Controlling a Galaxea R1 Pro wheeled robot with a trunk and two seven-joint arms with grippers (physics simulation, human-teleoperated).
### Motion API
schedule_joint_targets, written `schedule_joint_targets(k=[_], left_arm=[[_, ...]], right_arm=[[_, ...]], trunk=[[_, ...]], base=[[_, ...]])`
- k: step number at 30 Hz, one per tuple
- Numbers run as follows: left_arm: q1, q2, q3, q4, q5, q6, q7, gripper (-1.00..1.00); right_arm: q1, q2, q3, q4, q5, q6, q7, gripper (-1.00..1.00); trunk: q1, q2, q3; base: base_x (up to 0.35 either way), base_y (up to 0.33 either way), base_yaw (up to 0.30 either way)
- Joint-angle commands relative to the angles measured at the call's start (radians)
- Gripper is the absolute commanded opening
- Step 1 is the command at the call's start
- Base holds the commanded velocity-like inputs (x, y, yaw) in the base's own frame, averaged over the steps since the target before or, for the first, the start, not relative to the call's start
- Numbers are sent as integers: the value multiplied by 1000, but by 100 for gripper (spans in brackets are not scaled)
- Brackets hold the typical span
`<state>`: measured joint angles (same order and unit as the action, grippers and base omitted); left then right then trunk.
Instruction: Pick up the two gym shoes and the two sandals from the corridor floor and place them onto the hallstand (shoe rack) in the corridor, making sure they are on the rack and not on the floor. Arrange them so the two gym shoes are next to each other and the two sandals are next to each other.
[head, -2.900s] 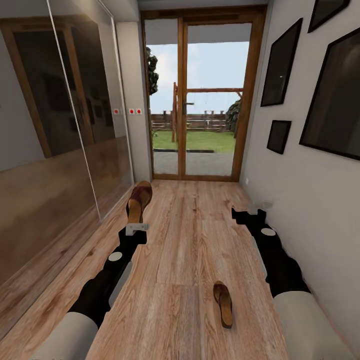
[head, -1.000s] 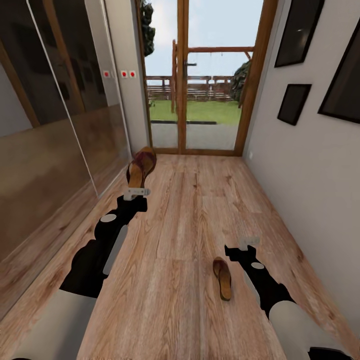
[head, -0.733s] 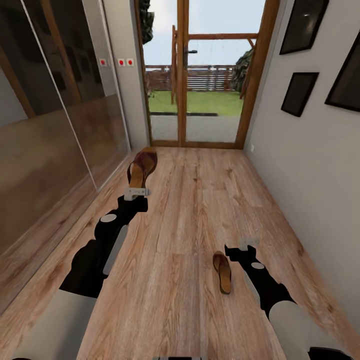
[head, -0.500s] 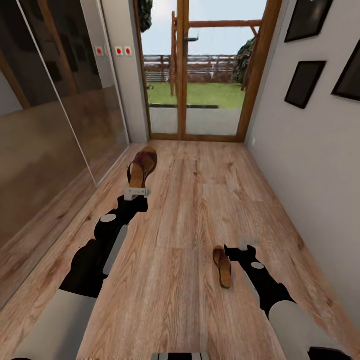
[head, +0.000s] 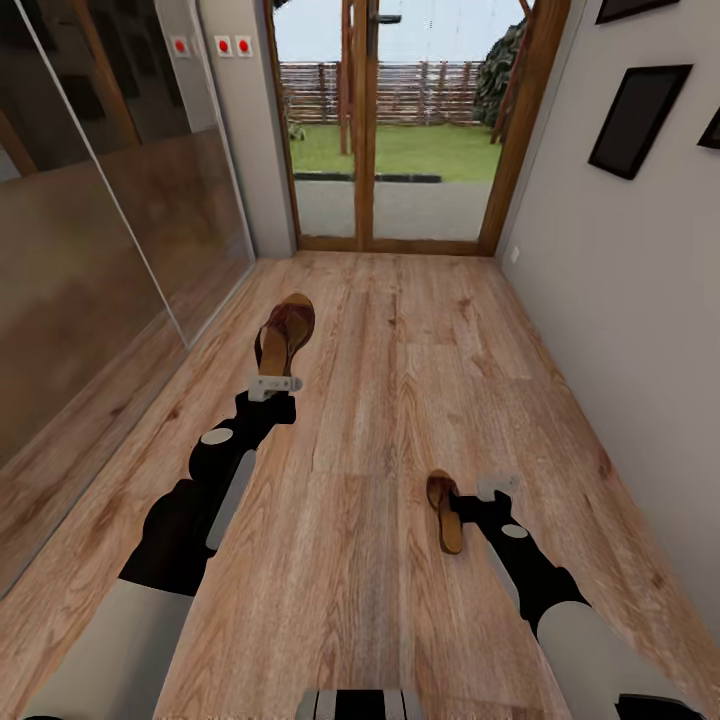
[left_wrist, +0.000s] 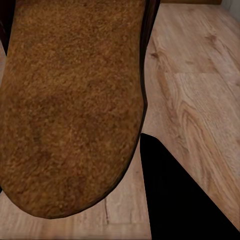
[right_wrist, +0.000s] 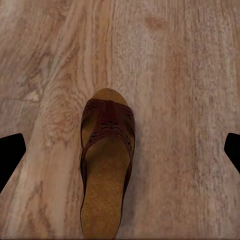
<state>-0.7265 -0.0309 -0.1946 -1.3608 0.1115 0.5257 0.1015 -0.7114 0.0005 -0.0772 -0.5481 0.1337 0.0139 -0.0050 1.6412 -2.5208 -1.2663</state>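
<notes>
here, in the head view, the left pincer is clamped on the heel of a brown sandal, which sticks out ahead of it, toe toward the glass door at the far end of the corridor. the sandal is raised off the wood floor. the right pincer sits low by the second sandal, which lies flat on the floor, just beside the pincer on its left-hand side, toe pointing toward the door. that sandal is nearer the right wall than the left, close to the near edge of the visible floor. mirrored panels run along the left wall and dark picture frames hang on the right wall.

in the left wrist view, the tan insole of the held sandal is seen close up, its dark rim running down one side, with floor planks beyond it and one black finger of the pincer beside it.

in the right wrist view, the second sandal lies on the floor between the two black fingertips, which stand wide apart and clear of it. its dark perforated strap crosses the front and the tan insole shows behind.
</notes>
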Motion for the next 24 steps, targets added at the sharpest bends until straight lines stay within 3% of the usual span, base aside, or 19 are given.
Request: schedule_joint_targets(k=[1, 10, 24], left_arm=[[-1, 0, -2, -1, 7, 5, 7, -100], [-1, 0, -2, -1, 7, 5, 7, -100], [-1, 0, -2, 0, 5, 5, 7, -100]], right_arm=[[0, 1, -3, -1, 10, 1, 0, 100], [0, 1, -3, -1, 10, 1, 0, 100], [0, 0, -3, -3, 11, 1, 0, 100]], trunk=[[0, -1, -6], [4, -3, -53], [4, -3, -55]], base=[[0, 0, 0], [0, 0, 0], [0, 7, 0]])
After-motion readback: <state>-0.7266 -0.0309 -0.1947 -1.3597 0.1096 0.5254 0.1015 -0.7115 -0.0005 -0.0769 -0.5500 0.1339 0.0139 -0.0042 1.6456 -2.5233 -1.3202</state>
